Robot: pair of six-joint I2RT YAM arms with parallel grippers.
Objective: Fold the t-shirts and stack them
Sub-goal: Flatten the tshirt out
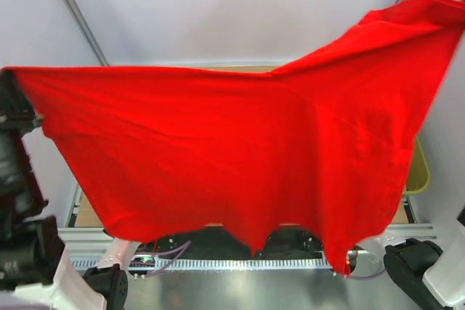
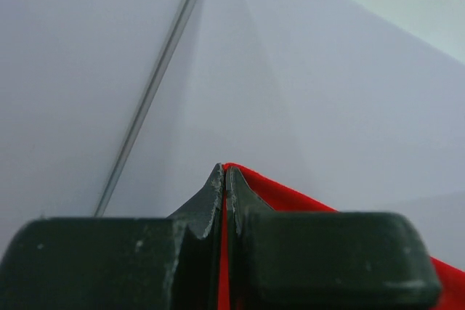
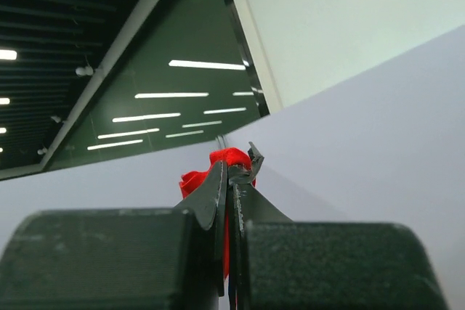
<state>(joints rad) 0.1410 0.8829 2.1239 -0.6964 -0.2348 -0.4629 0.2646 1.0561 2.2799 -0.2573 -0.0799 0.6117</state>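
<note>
Red t-shirt (image 1: 232,150) hangs in the air as a wide sheet above the tabletop (image 1: 86,214), stretched between both arms. The left pincer (image 2: 224,179) is raised over the left edge and clenched on one corner of the cloth, which runs out between its fingers. The right pincer (image 3: 231,173) is lifted higher over the right edge, clenched on a bunched bit of the same shirt. The sheet hides nearly all of the tabletop. An olive bin (image 1: 421,172) peeks out at the right edge. The shirt's uneven lower edge hangs toward the near edge, and only a bare strip of tabletop shows at the left.
</note>
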